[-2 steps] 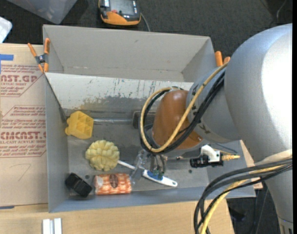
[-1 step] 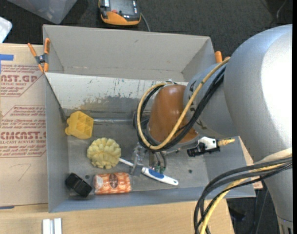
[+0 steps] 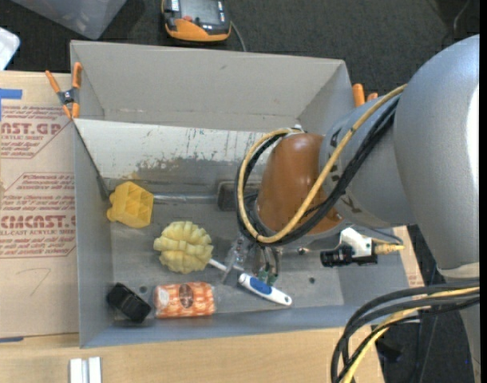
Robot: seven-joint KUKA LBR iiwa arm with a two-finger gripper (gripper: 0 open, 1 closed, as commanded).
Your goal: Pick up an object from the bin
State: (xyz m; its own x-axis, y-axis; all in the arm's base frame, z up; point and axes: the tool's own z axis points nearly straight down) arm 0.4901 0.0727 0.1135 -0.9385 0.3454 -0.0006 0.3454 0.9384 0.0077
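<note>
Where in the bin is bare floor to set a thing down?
Bare floor lies at the left, between the yellow block and the black piece, and at the front right, beyond the blue-white tool. It is crowded round the gripper and the ridged ball.

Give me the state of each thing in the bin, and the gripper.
Gripper, low near the bin floor.
Blue-white brush, lying flat by the gripper.
Yellow block, lying flat by the left wall.
Ridged ball, resting mid-floor.
Orange packet, lying flat at the front wall.
Black piece, beside the packet, front left corner.
</note>
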